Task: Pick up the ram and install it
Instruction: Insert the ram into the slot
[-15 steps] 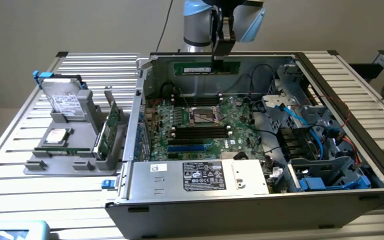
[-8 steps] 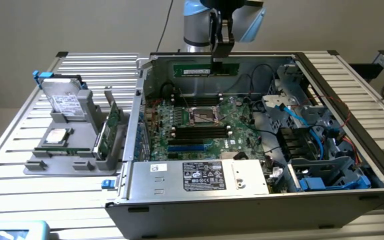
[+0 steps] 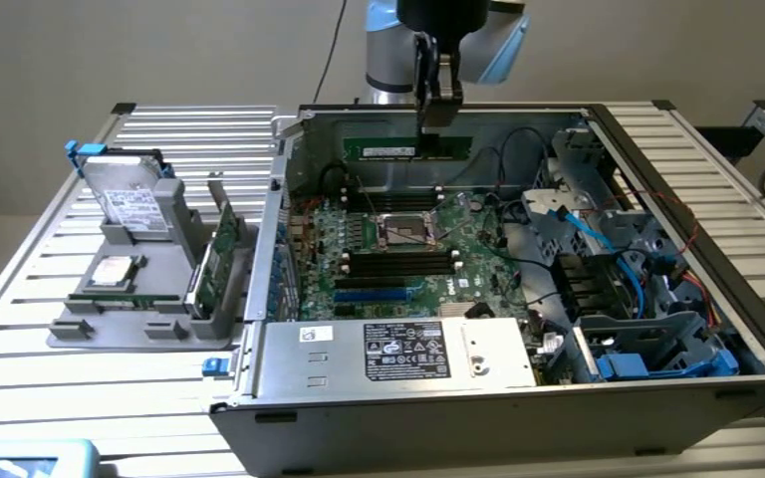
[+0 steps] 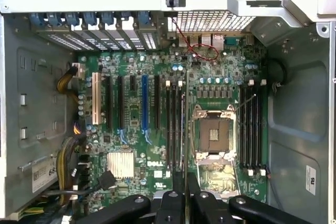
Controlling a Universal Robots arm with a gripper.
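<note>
**Ram gripped and hung over the open case**

Exterior view: The gripper [image 3: 437, 123] hangs over the far side of the open computer case [image 3: 489, 423]. Its fingers are narrow, clamped on the top edge of the ram [image 3: 402, 149]. That single stick is level, long edge down, above the motherboard [image 3: 356, 254]; I judge this lets its contact edge meet a slot squarely. One CPU socket [image 3: 406, 234] sits mid-board, with two banks of memory slots, one far of it and one near. On the counter [image 3: 156, 398], at the exterior view's left, one grey holder [image 3: 117, 324] keeps one drive [image 3: 130, 194] and one green card [image 3: 223, 244] upright, probably for easy grasping.

Wrist view: From the gripper [image 4: 184, 179] a thin line runs out, apparently the ram [image 4: 183, 140] edge-on. It lies along the memory slots beside the CPU socket [image 4: 214, 135]. One blue slot [image 4: 144, 108] stands among black ones.
</note>
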